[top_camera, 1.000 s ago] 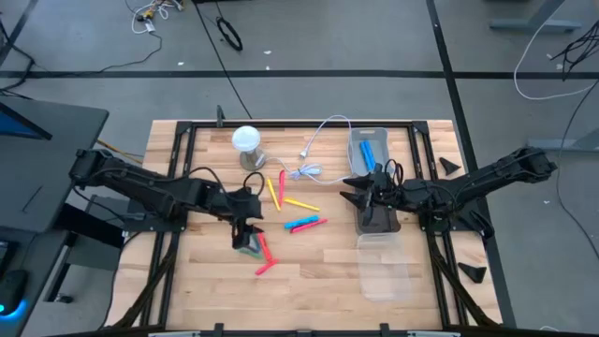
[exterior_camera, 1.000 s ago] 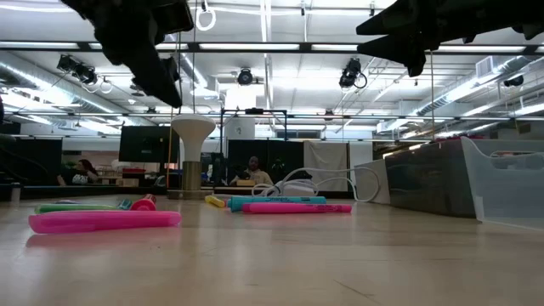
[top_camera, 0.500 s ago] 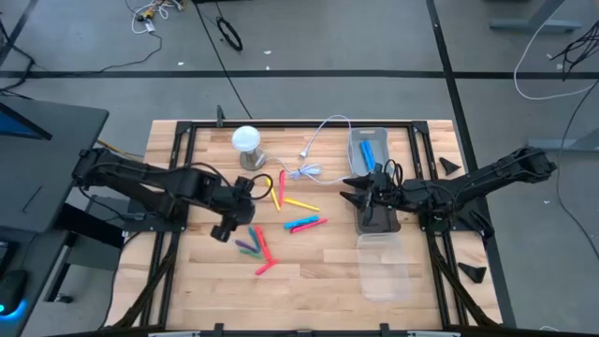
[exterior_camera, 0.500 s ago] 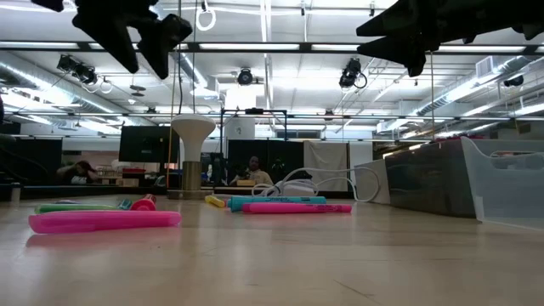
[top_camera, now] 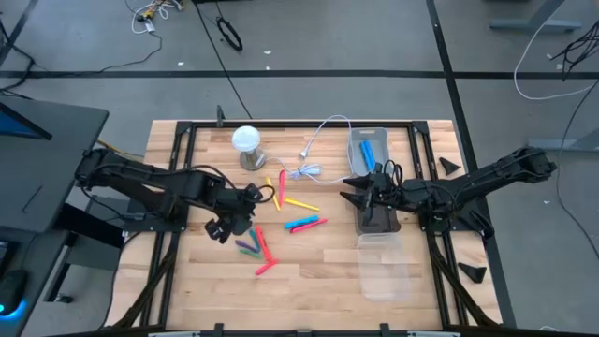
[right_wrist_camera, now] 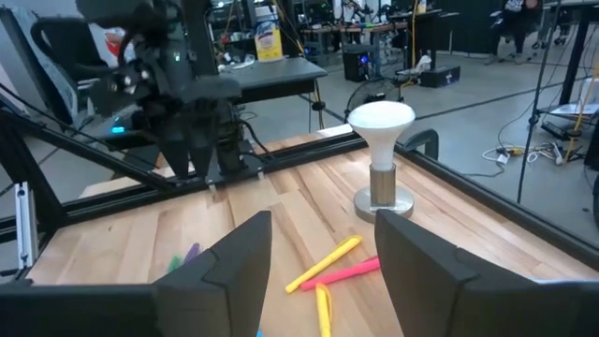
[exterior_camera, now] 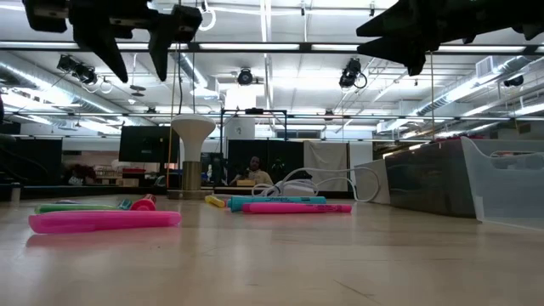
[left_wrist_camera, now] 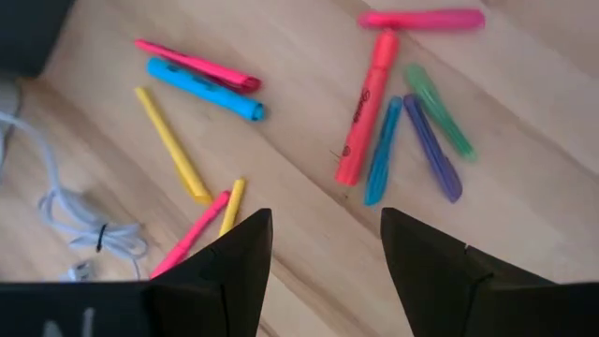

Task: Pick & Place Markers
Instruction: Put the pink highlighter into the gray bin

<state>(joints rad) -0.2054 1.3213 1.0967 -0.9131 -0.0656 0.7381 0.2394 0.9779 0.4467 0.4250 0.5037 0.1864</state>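
Several markers lie flat on the wooden table. A green, a purple, a blue and a red one [left_wrist_camera: 367, 98] lie side by side, with a pink one [top_camera: 267, 269] near them. A pink and blue pair [top_camera: 304, 225] and yellow ones [top_camera: 301, 204] lie farther toward the middle. Blue markers [top_camera: 367, 153] lie in a clear bin [top_camera: 354, 140] at the far right. My left gripper [top_camera: 232, 227] hangs open above the table just left of the cluster, tilted down, with nothing between its fingers [left_wrist_camera: 323, 243]. My right gripper [top_camera: 354, 195] stands open and level above a second bin.
A white-headed lamp [top_camera: 246, 145] stands at the far left of the table. A white cable [top_camera: 314, 150] coils beside it. A dark bin [top_camera: 376, 223] and a clear tray [top_camera: 384, 267] sit under and in front of my right arm. Black frame rails run along both sides.
My left gripper has risen from just over the green, purple and blue markers and drawn slightly toward the table's left. It has rolled about its own pointing line and tipped more steeply down. The markers lie where they were.
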